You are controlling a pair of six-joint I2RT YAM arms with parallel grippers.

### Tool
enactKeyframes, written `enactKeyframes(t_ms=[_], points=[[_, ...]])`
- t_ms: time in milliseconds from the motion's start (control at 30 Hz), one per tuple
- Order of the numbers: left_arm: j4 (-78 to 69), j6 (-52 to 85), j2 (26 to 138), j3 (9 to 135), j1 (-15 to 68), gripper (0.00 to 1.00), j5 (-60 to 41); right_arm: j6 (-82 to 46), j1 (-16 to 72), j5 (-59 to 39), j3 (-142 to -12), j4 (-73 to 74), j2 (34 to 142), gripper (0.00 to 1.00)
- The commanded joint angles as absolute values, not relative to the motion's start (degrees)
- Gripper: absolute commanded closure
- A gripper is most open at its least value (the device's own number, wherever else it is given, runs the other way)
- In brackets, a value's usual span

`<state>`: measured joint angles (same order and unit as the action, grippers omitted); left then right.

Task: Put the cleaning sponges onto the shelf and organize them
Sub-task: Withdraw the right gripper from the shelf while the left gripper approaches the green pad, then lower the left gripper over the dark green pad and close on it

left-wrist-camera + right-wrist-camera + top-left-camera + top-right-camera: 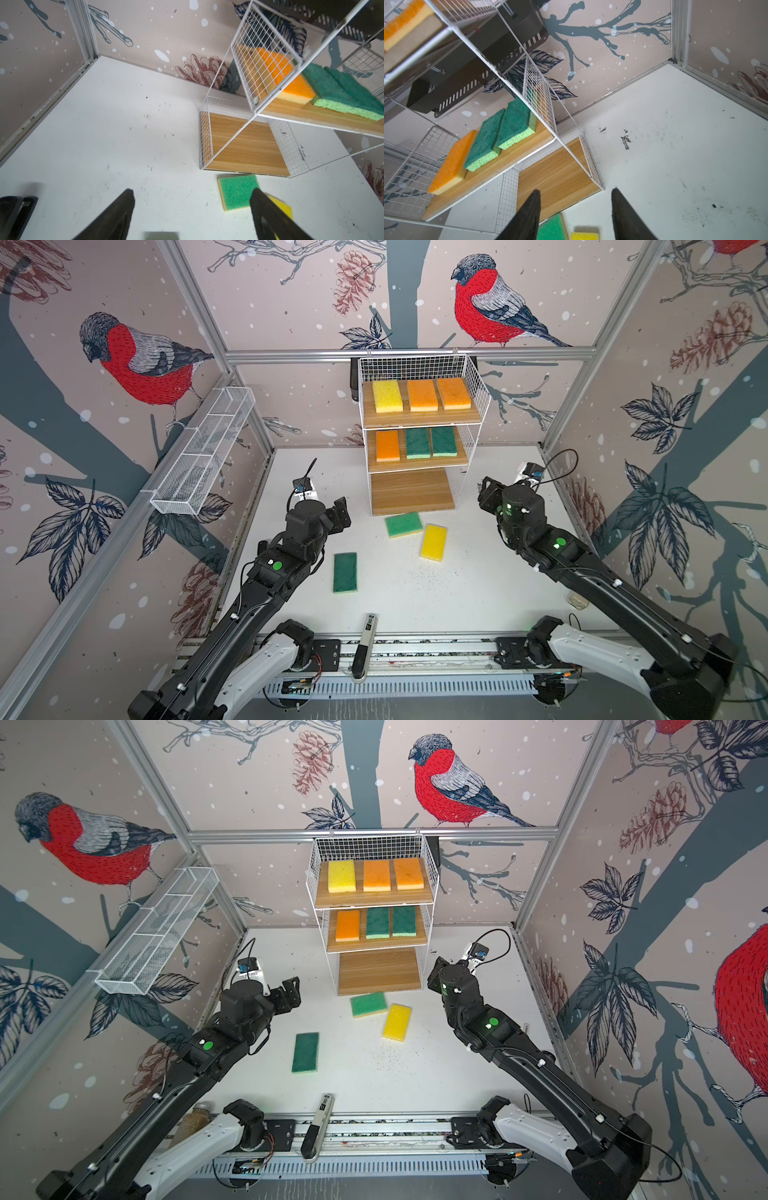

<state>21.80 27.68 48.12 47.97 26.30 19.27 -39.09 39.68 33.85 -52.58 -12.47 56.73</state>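
- Six sponges (387, 396) are already sitting on the shelf (473, 381), which is standing at the middle of the tabletop's (478, 593) back edge. Three are on the top board (415, 419) and three on the middle board (415, 465), while the bottom board (411, 491) is lying bare.
- Three more are lying on the tabletop. A light green sponge (403, 524) is just in front of the bottom board's front edge. A yellow sponge (433, 542) is just beside it toward the right edge. A dark green sponge (345, 572) is apart from both, toward the left edge.
- The left gripper (191, 197) is hanging released and empty left of the shelf. The right gripper (575, 192) is holding its jaws apart with nothing between them, close to the shelf's right wire side (589, 164).
- We are judging the close pair as the first risk: jaws closing on the light green sponge could be pushing or pinching the yellow one too.
- We are expecting trouble at the wire side: a careless swing by the right arm could be snagging it and shoving the shelf, upsetting the rows.
- The bottom board is sitting low under the middle board, so a tilted sponge could be catching an edge and dropping.
- Sponges are soft, so a squeezed one could be springing askew on release.
- Both arms reaching for the pair could be colliding.
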Motion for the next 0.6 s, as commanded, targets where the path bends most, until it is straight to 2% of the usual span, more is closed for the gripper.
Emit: enactKeyframes(t_ms=[0,100,333,567], points=[[24.90,28.60,49.81,47.41,26.19,0.13,17.62,-38.25,39.28,32.00,-50.14,-13.25,55.30,0.37],[25.74,29.95,50.78,44.97,26.14,0.13,15.83,-38.16,39.03,30.81,-47.90,-12.91,55.00,0.31],[25.16,33.89,49.73,39.56,26.24,0.13,12.92,-36.92,37.44,26.23,-45.96,-11.32,56.74,0.32],[31.82,37.25,52.29,38.87,27.35,0.12,12.51,-38.28,37.35,20.48,-42.03,-9.97,58.56,0.26]])
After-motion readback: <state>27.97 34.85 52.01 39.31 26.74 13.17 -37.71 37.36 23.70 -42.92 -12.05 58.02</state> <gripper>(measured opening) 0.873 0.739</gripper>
